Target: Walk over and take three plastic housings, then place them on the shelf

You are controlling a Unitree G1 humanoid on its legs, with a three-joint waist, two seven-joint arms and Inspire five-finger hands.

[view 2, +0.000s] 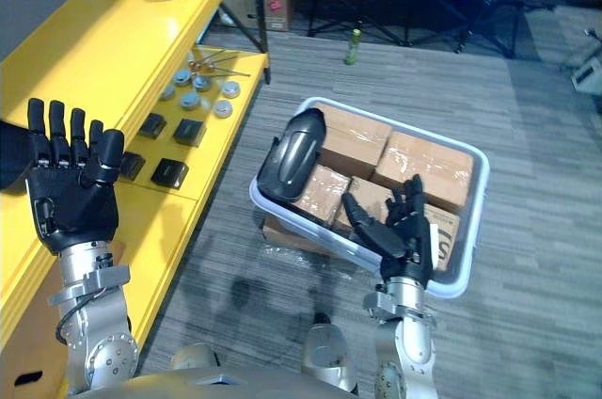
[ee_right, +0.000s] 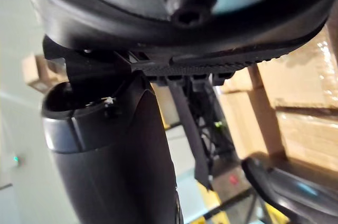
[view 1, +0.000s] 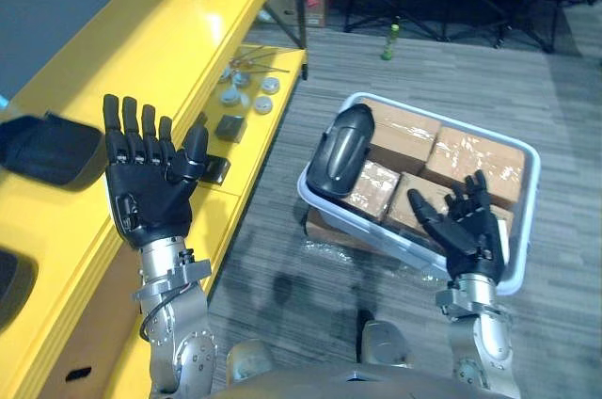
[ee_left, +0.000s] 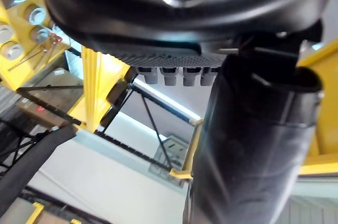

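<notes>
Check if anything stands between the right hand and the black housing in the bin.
Nothing visible does. The housing leans uncovered at the left end of the bin, on the boxes. The open right hand is over the boxes to its right, with free space between.

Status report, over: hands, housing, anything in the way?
Left hand open, raised beside yellow shelf. Right hand open above white bin. Black housing leans on boxes in bin, ungrasped. No obstacle seen.

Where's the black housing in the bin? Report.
Left eye view: black plastic housing leans in the white bin's left corner, on cardboard boxes, nearest the yellow shelf.
</notes>
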